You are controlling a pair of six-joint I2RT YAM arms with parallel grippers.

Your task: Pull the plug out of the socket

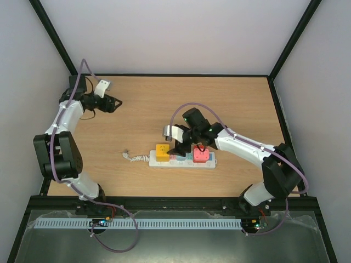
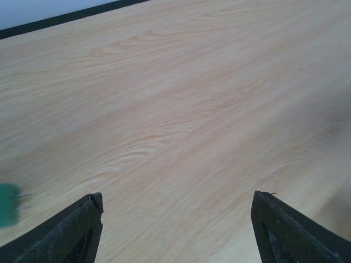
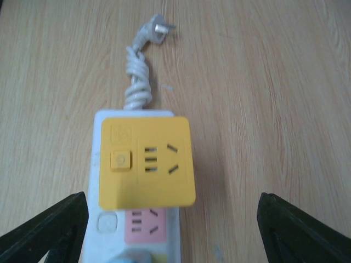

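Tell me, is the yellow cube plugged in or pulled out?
Plugged in: the yellow cube sits flush on the white socket strip, and the open right gripper isn't touching it.

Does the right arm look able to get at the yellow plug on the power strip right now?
Probably yes: the right claw hangs open right above the yellow plug on the power strip, with nothing in between.

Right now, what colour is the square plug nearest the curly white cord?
The square plug is yellow; the right wrist view shows it best.
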